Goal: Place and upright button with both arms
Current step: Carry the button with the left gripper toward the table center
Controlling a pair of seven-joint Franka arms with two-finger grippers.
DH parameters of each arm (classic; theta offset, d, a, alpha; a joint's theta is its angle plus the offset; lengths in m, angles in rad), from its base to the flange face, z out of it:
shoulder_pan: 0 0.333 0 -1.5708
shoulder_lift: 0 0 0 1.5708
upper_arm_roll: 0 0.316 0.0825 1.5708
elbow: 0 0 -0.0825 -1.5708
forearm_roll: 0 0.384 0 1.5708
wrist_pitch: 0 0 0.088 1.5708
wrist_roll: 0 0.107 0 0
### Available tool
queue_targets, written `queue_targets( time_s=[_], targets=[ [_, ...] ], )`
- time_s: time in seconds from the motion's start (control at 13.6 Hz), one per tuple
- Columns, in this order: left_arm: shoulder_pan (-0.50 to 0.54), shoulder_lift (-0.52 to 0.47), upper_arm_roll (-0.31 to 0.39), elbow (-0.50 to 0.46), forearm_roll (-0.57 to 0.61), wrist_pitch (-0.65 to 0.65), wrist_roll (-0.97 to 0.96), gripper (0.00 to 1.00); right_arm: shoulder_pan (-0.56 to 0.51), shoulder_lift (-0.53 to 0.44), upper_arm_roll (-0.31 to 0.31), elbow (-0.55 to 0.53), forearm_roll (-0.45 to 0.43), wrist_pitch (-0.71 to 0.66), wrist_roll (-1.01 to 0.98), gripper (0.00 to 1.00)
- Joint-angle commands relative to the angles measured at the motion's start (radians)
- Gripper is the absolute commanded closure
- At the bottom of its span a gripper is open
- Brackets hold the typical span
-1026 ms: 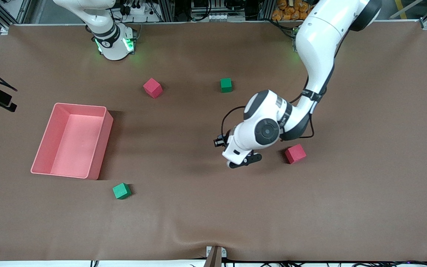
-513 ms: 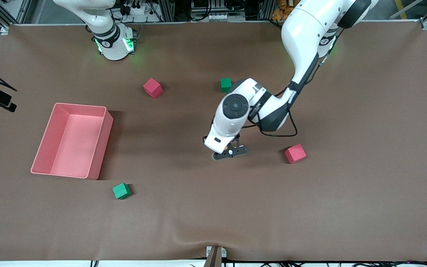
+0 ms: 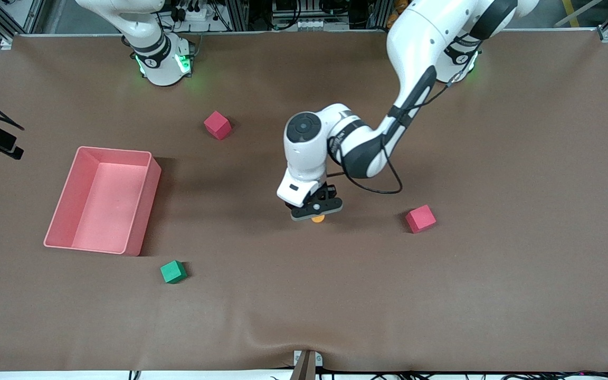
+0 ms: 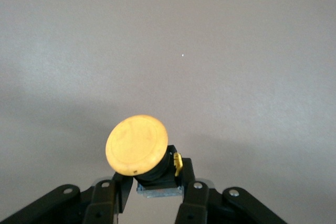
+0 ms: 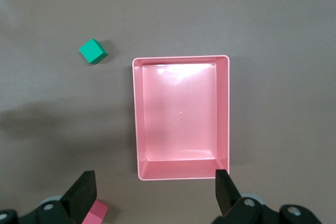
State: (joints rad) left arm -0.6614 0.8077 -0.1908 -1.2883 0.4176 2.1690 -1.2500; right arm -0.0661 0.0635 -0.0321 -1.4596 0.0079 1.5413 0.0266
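Left gripper [image 3: 316, 210] clamps the button [image 4: 137, 145] by its dark body, over mid-table – orange cap tipped sideways. Right gripper [image 5: 153, 192] waits over the pink bin [image 5: 181, 60], fingers spread, holding nothing. Risk – a thin grip, so the button could twist out.

We see two glossy white jointed arms [image 3: 415, 68] with black joint bands, green-lit bases [image 3: 164, 63], a looping black cable [image 3: 375, 187] and black two-finger grippers [image 4: 152, 198].
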Motion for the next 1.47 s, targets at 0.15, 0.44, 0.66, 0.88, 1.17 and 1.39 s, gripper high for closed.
queue_targets(
  time_s=[0.15, 0.44, 0.66, 0.88, 1.17, 1.39],
  targets=[
    [-0.079, 0.060, 0.019, -0.002, 0.258, 0.018, -0.248, 1.00, -0.023, 0.004, 0.015, 0.007, 0.007, 0.002, -0.008, 0.00],
    [-0.121, 0.100, 0.024, -0.005, 0.386, 0.015, -0.379, 1.00, -0.023, 0.004, 0.014, 0.007, 0.007, 0.002, -0.008, 0.00],
    [-0.168, 0.126, 0.068, -0.008, 0.476, 0.014, -0.471, 1.00, -0.023, 0.004, 0.015, 0.007, 0.009, 0.002, -0.008, 0.00],
    [-0.194, 0.142, 0.091, -0.016, 0.509, 0.008, -0.486, 1.00, -0.023, 0.004, 0.015, 0.007, 0.009, 0.000, -0.007, 0.00],
    [-0.216, 0.163, 0.111, -0.014, 0.586, 0.008, -0.536, 1.00, -0.026, 0.004, 0.015, 0.005, 0.009, 0.000, -0.007, 0.00],
    [-0.216, 0.160, 0.111, -0.014, 0.590, 0.008, -0.528, 0.01, -0.026, 0.004, 0.015, 0.005, 0.009, 0.000, -0.007, 0.00]
  ],
)
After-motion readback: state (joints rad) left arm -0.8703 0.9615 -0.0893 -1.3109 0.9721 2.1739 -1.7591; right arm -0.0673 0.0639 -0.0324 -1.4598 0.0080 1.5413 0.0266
